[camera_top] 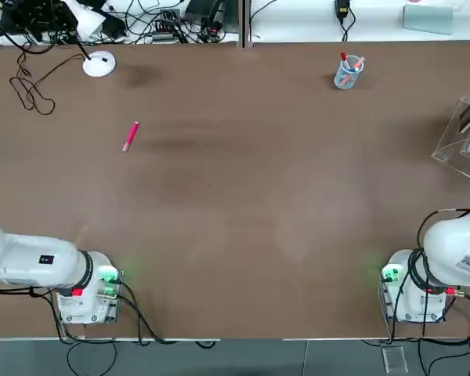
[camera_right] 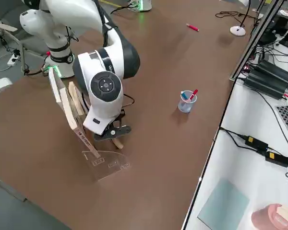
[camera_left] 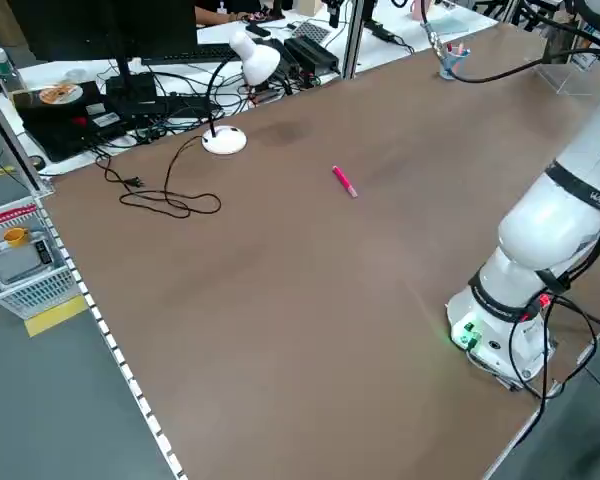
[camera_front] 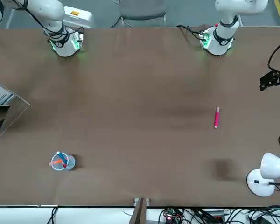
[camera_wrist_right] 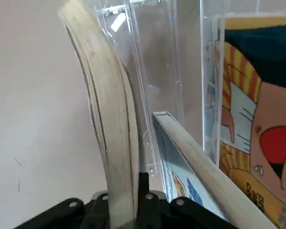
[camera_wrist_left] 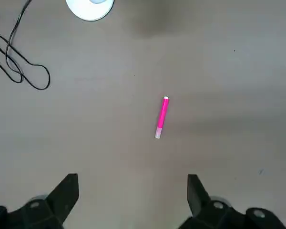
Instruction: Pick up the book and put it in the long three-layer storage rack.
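Gripping book (camera_wrist_right: pixel 112 143); right hand (camera_wrist_right: pixel 123 196) narrow, by rack (camera_right: pixel 109 166); left hand (camera_wrist_left: pixel 133 181) wide, over table (camera_top: pixel 251 204)

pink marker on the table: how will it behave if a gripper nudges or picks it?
The pink marker looks slim and round, so likely to roll if nudged sideways. Its straight barrel suggests it's stiff and won't sag when lifted. Being so slender, it's probably light.

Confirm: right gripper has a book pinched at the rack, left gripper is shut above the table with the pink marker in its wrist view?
One fix: the left gripper is open, its fingers wide apart in the left wrist view. The rest stands: right gripper pinching a book at the rack, pink marker in view.
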